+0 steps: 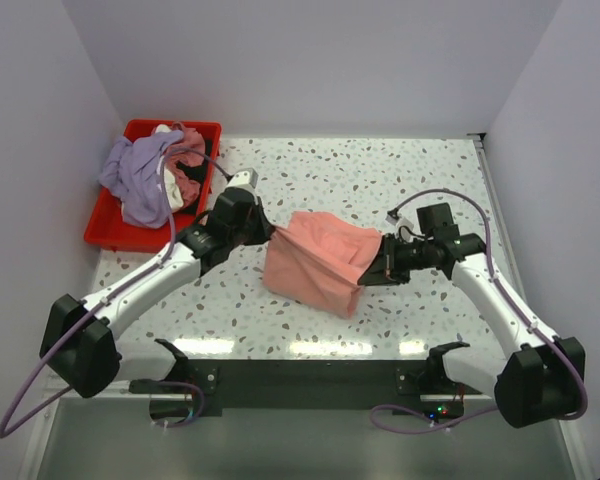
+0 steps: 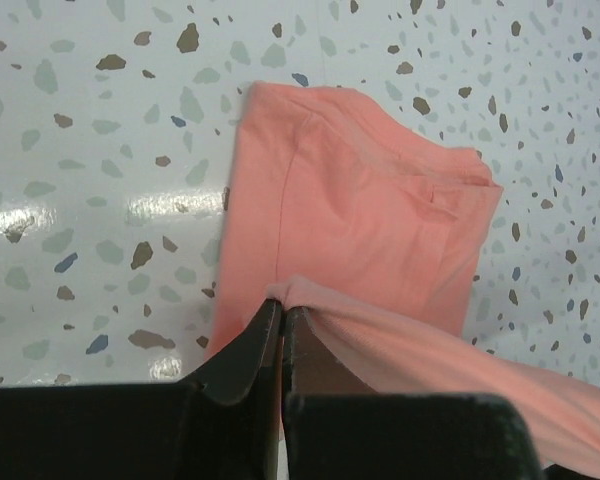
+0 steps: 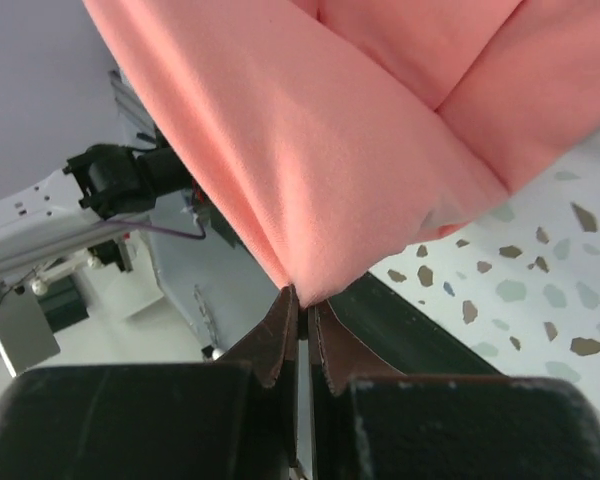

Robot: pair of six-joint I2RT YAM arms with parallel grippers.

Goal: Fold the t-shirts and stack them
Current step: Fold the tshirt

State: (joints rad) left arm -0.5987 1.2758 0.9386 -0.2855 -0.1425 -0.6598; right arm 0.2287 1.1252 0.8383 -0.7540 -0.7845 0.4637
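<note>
The salmon-pink t-shirt [image 1: 320,260] hangs partly folded over the middle of the table, stretched between both grippers. My left gripper [image 1: 270,232] is shut on its left edge; in the left wrist view [image 2: 282,305] the cloth [image 2: 370,220] is pinched at the fingertips, the rest lying below. My right gripper [image 1: 378,264] is shut on its right edge; in the right wrist view [image 3: 302,296] the cloth [image 3: 320,130] rises from the closed tips. Lavender [image 1: 135,175], white [image 1: 163,130] and dusty rose [image 1: 187,180] tees lie heaped in the bin.
The red plastic bin [image 1: 105,232] stands at the table's back left corner. The speckled tabletop [image 1: 380,180] is walled by white panels on three sides. A dark strip [image 1: 300,380] runs along the near edge between the arm bases.
</note>
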